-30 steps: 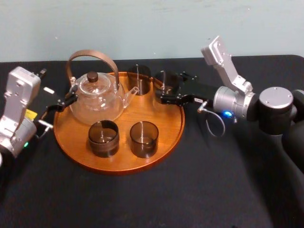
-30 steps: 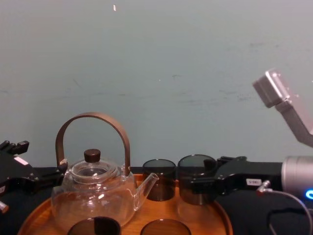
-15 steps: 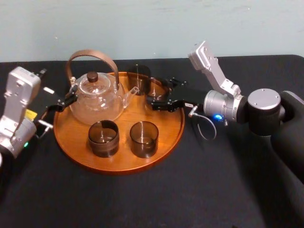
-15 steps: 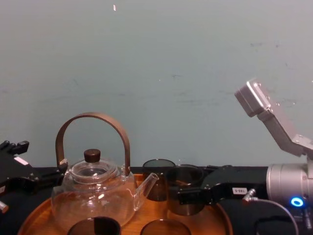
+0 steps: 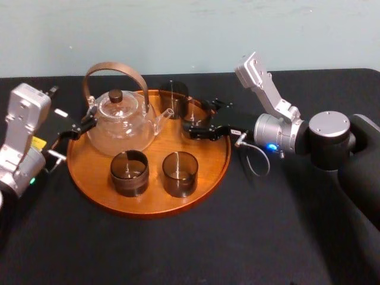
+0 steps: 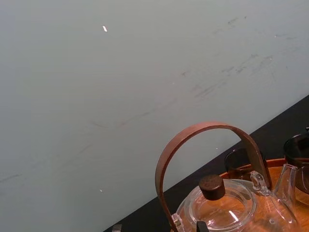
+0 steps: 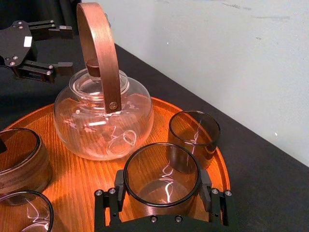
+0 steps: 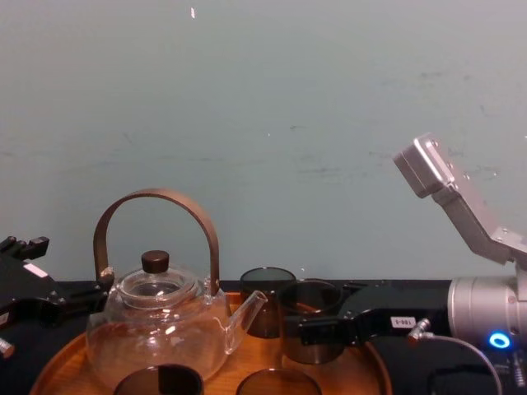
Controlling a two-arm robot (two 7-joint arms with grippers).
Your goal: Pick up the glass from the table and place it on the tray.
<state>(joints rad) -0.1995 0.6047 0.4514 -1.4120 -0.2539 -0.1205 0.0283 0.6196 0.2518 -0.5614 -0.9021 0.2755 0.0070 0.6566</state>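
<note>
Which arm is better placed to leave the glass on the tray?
Right. The right claw grips the glass over the tray; the left claw sits open beside the teapot, holding nothing.

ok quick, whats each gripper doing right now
Left gripper: open, holding nothing, beside the tray.
Right gripper: shut on the glass, over the tray.

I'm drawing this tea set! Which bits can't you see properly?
Held glass bottom, right wrist view: the right gripper clamping it hides whether it touches the tray.
Two front glasses, chest view: cut off by the bottom edge.
Glass teapot body, left wrist view: cut off by the edge.
Left gripper idles open beside the teapot.
</note>
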